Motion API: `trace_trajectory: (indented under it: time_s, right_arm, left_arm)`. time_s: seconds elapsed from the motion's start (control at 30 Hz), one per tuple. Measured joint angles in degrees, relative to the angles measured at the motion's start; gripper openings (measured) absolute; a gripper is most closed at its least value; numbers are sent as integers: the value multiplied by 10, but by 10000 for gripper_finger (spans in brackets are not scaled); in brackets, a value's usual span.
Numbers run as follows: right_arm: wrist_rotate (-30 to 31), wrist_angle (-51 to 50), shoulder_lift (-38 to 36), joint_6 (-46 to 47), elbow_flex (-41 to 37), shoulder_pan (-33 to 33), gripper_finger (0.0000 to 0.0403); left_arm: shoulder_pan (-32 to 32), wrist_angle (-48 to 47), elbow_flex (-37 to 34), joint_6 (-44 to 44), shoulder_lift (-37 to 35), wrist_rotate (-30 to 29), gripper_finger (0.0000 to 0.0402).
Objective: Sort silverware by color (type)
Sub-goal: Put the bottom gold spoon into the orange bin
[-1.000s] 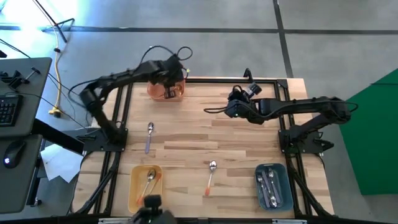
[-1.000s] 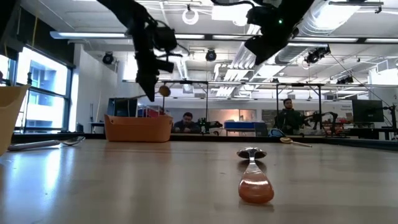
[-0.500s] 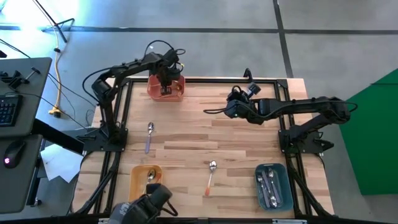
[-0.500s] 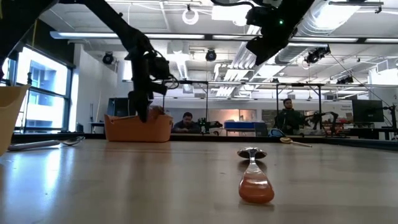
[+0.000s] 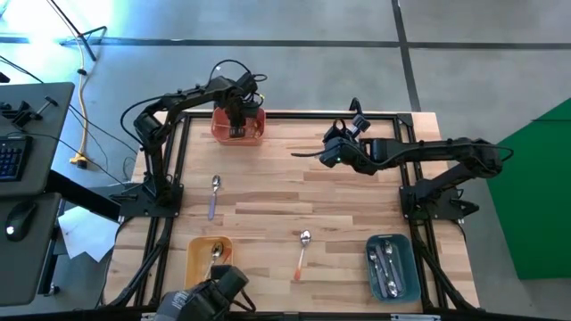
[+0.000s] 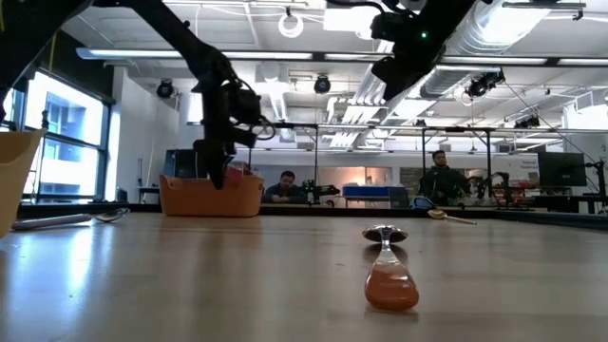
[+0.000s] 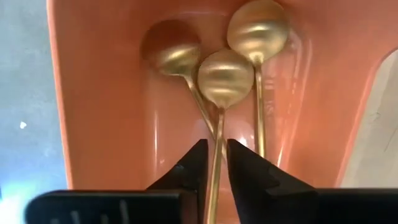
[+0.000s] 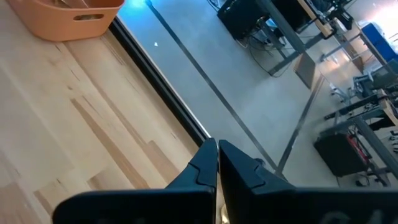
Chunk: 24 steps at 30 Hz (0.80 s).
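My left gripper (image 7: 213, 163) reaches down into the red bin (image 5: 254, 134) at the table's far edge, opening around a gold spoon (image 7: 224, 78). Two more gold spoons (image 7: 175, 55) lie on the bin floor. My right gripper (image 5: 335, 132) hovers high over the table's far middle, shut and empty, pointing toward the far edge. A purple-handled spoon (image 5: 214, 194) lies flat on the left of the table, and an orange-handled spoon (image 5: 302, 252) lies near the front middle. In the low view a gold spoon (image 6: 448, 218) lies on the table below the right arm. My left gripper has the gold spoon's handle (image 7: 215, 155) between its two fingers, coming from above and pointing down into the bin, fingers lying along the handle. The spoon's bowl (image 7: 225, 78) is low in the bin, over the handles of the other two spoons; whether it rests on them cannot be told.
A yellow bin (image 5: 194, 267) with spoons sits at the near left, a teal bin (image 5: 408, 267) with several spoons at the near right. Black frame rails run along the table's edges. Bare wood lies between the two loose spoons. People sit in the room beyond.
My left gripper has gone down from above the red bin into it, carrying the gold spoon, whose bowl now sits low inside the bin; it is still moving slowly. My right gripper has shifted slightly toward the far edge.
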Motion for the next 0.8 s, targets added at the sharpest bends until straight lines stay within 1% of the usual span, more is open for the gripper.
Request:
trace_trajectory:
  time_s: [0.1, 0.2, 0.3, 0.43, 0.53, 0.63, 0.73, 0.8]
  right_arm:
    - [0, 0, 0, 0, 0, -2, 0]
    - [-1, 0, 0, -8, 0, -2, 0]
    - [-2, 0, 0, -10, 0, -2, 0]
    - [-7, 0, 0, -22, 0, -7, 0]
    - [-44, 2, 0, -24, 0, -18, 0]
    - [-87, 20, 4, -25, 0, -28, 0]
    - [-110, 62, 9, -49, 0, -29, 0]
    - [-132, 99, 11, -69, 0, -29, 0]
  left_arm:
    - [-6, 0, 0, -1, -1, -2, 68]
    - [-17, -1, 0, -3, -14, -29, 72]
    - [-36, -5, 0, -3, -51, -71, 57]
    - [-60, -6, 0, -12, -126, -85, 22]
    - [-74, -36, 0, -53, -190, -86, 3]
    - [-80, -87, 0, -112, -249, -88, 4]
    - [-74, -130, 0, -179, -286, -97, 1]
    - [-65, -140, -9, -207, -299, -105, 1]
